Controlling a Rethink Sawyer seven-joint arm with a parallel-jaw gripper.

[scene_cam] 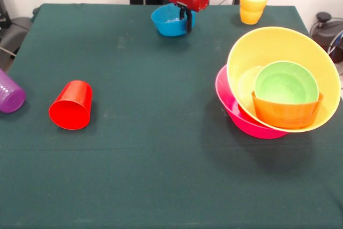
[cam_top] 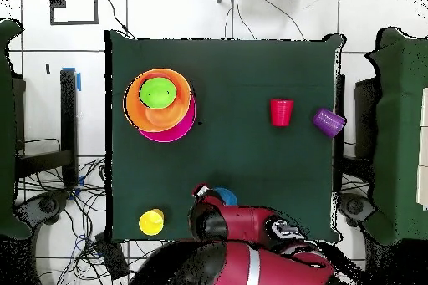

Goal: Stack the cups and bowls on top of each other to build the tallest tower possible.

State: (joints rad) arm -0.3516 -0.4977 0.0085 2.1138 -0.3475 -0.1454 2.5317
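1. The tower point(scene_cam: 278, 87) stands on the green table point(scene_cam: 150, 148), at the right side in the front view and towards the upper left in the overhead view point(cam_top: 159, 104). It is a nest of bowls tipped towards the camera in the front view.
2. Four bowls can be counted for certain in the nest: the large pink bowl point(scene_cam: 236, 113) at the bottom, the large yellow-orange bowl point(scene_cam: 284, 44) leaning in it, then the small orange bowl point(scene_cam: 286, 113), and the small green bowl point(scene_cam: 285, 82) sitting inside that. A pale green patch point(scene_cam: 247, 81) shows behind the orange one; it may be a fifth bowl, but I cannot tell.
3. One more bowl stands apart: the small blue bowl point(scene_cam: 170, 21), upright at the table's far edge in the front view, well away from the tower. A gripper finger shows inside it.
4. Three cups are clearly in sight. The red cup point(scene_cam: 71, 105) lies on its side with its mouth towards the front camera. The purple cup point(scene_cam: 9, 94) lies on its side at the table's edge, near the red one. The yellow cup point(scene_cam: 253, 5) stands near the far corner.
5. The gripper point(scene_cam: 186, 19) hangs at the blue bowl, one dark finger point(scene_cam: 189, 21) down by its rim; the fingers are clamped on the rim.
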